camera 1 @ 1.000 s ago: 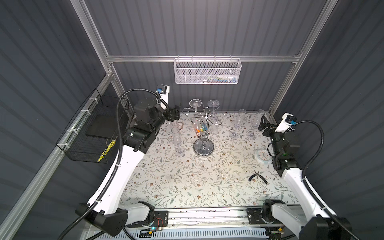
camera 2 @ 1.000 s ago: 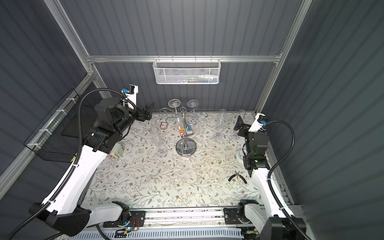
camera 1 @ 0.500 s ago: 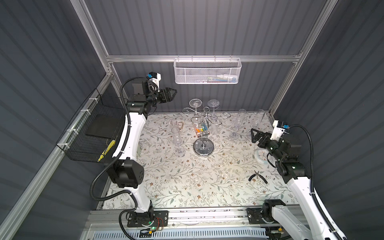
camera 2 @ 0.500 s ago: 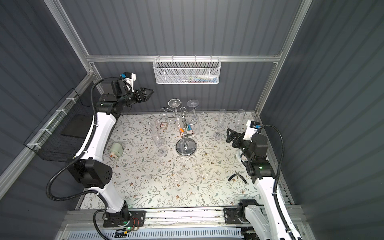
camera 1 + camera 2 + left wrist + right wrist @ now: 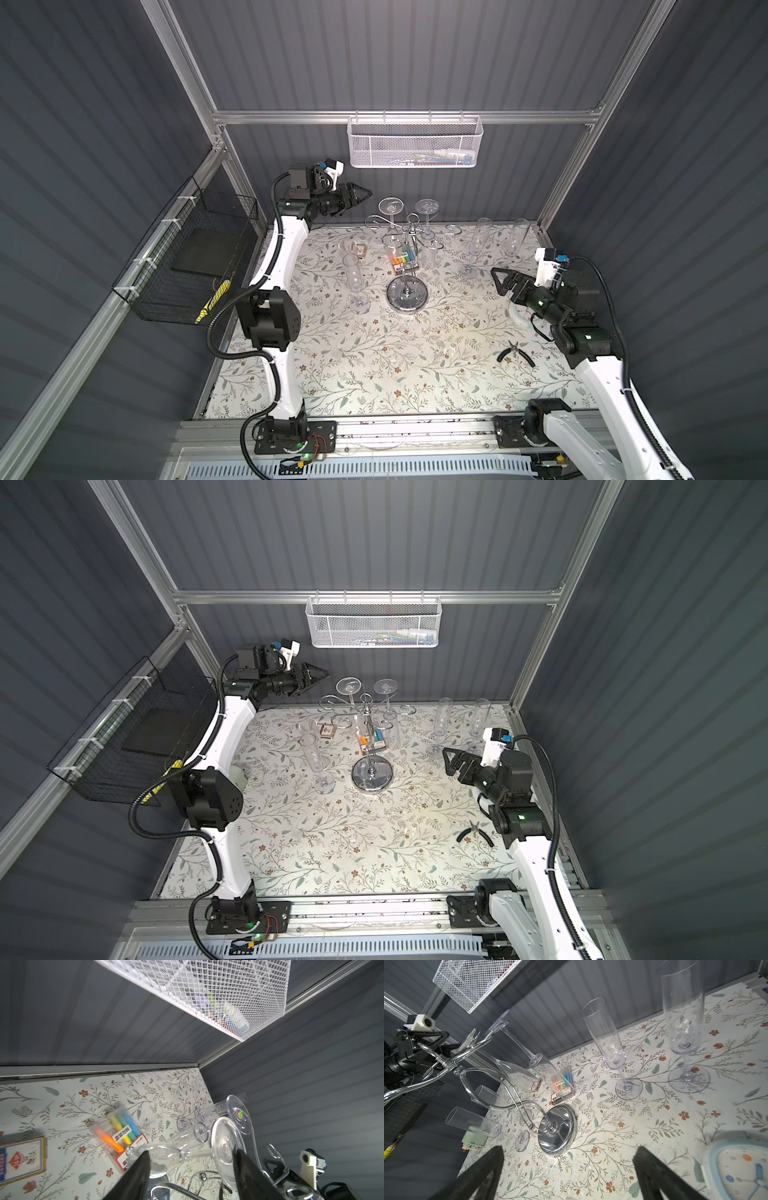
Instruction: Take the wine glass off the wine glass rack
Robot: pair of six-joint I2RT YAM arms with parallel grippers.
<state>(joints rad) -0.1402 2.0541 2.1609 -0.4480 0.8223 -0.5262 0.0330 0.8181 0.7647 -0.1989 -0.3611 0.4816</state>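
Dark grey ribbed wall panels (image 5: 415, 54) in silver aluminium framing (image 5: 282, 117), enclosing a brightly lit floral-patterned white worktop (image 5: 374, 374).

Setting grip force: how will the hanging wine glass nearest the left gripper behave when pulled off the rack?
The wine glass looks smooth and thin-stemmed: probably light, slippery, breakable. It hangs bowl-down by its foot on a wire arm, so it may swing. The wine glass rack is a thin pole on a small disc; a snagged pull might tip it.

In a top view, the clock (image 5: 520, 321) at centre right was largely hidden by the right arm (image 5: 582, 301), its face unseen.
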